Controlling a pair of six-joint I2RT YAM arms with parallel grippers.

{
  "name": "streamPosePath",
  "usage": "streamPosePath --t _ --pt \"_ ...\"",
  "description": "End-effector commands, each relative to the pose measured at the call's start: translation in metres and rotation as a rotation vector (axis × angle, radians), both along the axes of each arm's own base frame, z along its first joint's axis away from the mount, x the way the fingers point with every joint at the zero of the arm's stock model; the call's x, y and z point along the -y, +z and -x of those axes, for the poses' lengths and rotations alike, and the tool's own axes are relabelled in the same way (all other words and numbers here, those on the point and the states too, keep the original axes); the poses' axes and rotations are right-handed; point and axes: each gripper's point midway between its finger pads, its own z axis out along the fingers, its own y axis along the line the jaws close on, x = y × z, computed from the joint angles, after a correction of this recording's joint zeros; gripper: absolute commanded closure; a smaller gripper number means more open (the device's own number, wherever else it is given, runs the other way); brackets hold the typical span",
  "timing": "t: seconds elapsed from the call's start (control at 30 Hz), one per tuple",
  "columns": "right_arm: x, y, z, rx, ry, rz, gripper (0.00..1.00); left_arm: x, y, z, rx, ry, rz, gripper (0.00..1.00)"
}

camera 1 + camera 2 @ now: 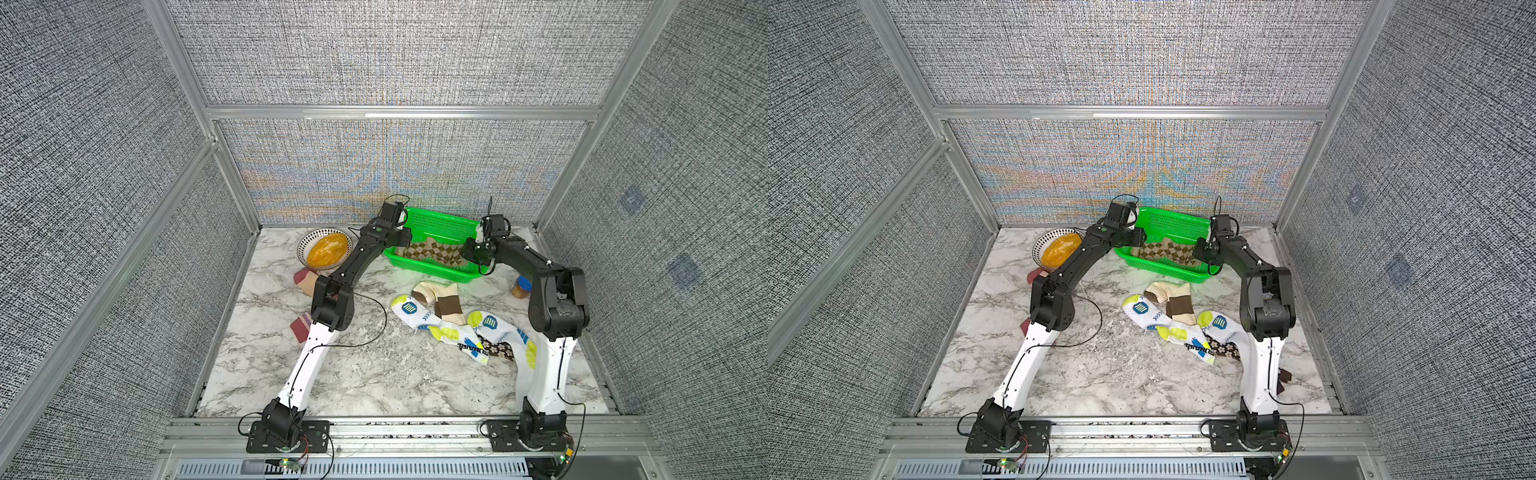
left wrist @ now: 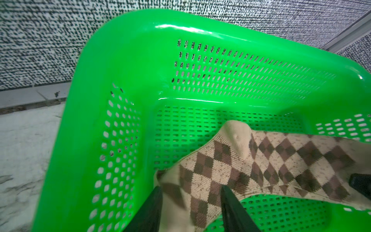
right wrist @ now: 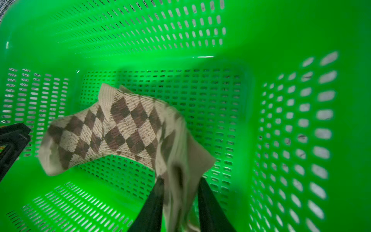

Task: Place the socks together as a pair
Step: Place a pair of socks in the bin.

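Observation:
Two tan-brown argyle socks (image 1: 432, 251) (image 1: 1163, 251) lie together inside the green basket (image 1: 428, 267) (image 1: 1163, 269). My left gripper (image 1: 406, 240) (image 2: 190, 190) hangs over the basket's left end. Its jaws stand apart around the blurred toe of the argyle socks (image 2: 261, 160). My right gripper (image 1: 470, 254) (image 3: 180, 182) is at the right end, also open. The blurred cuff end of the argyle socks (image 3: 120, 130) hangs loose between its fingers, with a gap beside it.
On the marble table lie a cream sock with a brown band (image 1: 440, 299), two white lime-spotted socks (image 1: 419, 316), a brown daisy sock (image 1: 496, 349) and maroon-peach socks (image 1: 309, 280). A bowl of yellow food (image 1: 326, 249) stands back left and a jar (image 1: 521, 286) at the right.

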Motion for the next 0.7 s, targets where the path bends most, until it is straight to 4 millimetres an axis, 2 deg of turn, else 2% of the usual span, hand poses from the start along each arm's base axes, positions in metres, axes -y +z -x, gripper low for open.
streamPosePath --t 0.0,0.1,0.23,0.3,0.33,0.37,0.4,0.43,0.47,0.5,0.67 --pt "0.003 0.023 -0.001 0.037 -0.009 0.008 0.56 0.002 0.049 0.000 0.059 0.009 0.059 0.41" --pt "0.003 0.051 0.003 0.089 -0.004 0.004 0.45 0.005 0.088 0.008 0.105 -0.018 0.107 0.34" --pt "-0.005 0.092 0.021 0.174 0.039 -0.007 0.37 0.003 0.142 0.028 0.149 -0.044 0.174 0.28" --pt "-0.012 0.108 0.039 0.203 0.076 -0.009 0.36 0.001 0.166 0.047 0.164 -0.068 0.185 0.26" --pt "-0.016 0.116 0.049 0.217 0.097 -0.015 0.35 -0.001 0.177 0.057 0.176 -0.077 0.184 0.17" --pt "-0.023 0.120 0.063 0.229 0.128 -0.022 0.34 -0.005 0.184 0.068 0.183 -0.081 0.183 0.13" --pt "-0.031 0.122 0.079 0.235 0.162 -0.025 0.33 -0.008 0.194 0.082 0.195 -0.094 0.191 0.08" --pt "-0.039 0.118 0.092 0.226 0.195 -0.018 0.33 -0.013 0.201 0.094 0.205 -0.098 0.198 0.07" --pt "-0.046 0.115 0.109 0.218 0.226 -0.008 0.33 -0.019 0.200 0.106 0.201 -0.095 0.199 0.03" --pt "-0.052 0.112 0.126 0.210 0.254 -0.002 0.33 -0.028 0.212 0.124 0.212 -0.096 0.211 0.01" --pt "-0.066 0.071 0.198 0.148 0.324 -0.002 0.33 -0.063 0.197 0.196 0.179 -0.099 0.203 0.02"
